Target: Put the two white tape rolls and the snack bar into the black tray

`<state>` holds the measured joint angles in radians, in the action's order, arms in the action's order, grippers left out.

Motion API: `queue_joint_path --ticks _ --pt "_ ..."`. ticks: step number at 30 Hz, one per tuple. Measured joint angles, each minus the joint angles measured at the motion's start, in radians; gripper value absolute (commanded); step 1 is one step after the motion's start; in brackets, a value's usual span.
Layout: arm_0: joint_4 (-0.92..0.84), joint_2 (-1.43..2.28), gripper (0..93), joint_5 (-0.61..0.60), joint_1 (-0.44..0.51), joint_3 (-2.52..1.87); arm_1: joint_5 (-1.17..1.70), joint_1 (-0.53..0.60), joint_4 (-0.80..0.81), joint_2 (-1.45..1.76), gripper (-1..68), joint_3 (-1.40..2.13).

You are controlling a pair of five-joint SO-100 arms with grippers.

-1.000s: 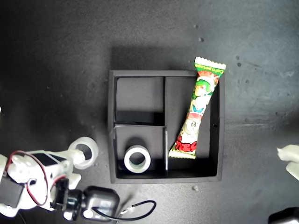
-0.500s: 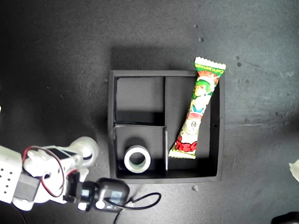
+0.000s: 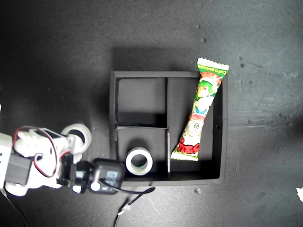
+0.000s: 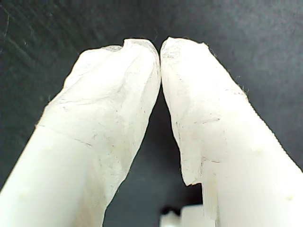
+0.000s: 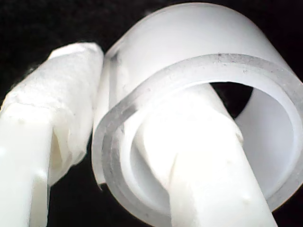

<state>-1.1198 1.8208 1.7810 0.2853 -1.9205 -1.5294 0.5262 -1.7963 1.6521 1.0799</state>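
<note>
Right up close in the second wrist view, the second gripper (image 5: 118, 142) has a white tape roll (image 5: 199, 109) pinched by its wall: one finger (image 5: 208, 165) runs through the open centre, the other presses the outside of the ring. In the exterior view that same roll (image 3: 77, 136) sits at the tips of the arm low on the exterior view's left, just outside the left wall of the black tray (image 3: 112, 127), not yet over it.

The first gripper (image 4: 160, 56) shows its two white fingers meeting at the tips with nothing between them, only the dark surface behind; it cannot be placed in the exterior view.

Moving on to the tray itself: the other tape roll (image 3: 139, 160), the one with a greenish inner core, lies flat in the small compartment nearer the bottom of the exterior view. The small compartment above it holds nothing.

Farthest across, the snack bar (image 3: 200, 109) lies slanted in the long compartment on the exterior view's right, its upper crimped end riding up over the tray's top rim.
</note>
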Motion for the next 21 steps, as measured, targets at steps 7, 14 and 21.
queue_joint_path --ticks 7,14,21 --pt "-0.233 -0.049 0.1 -0.265 -0.132 0.4 -0.103 0.02 0.0 0.124 -0.3 0.061" --pt "-0.25 -0.295 0.1 -0.403 -0.206 0.646 -0.152 -0.043 0.153 0.423 -0.4 0.419" --pt "-0.25 -0.497 0.1 -0.465 -0.235 0.816 -0.152 -0.127 0.316 0.706 -0.4 0.782"
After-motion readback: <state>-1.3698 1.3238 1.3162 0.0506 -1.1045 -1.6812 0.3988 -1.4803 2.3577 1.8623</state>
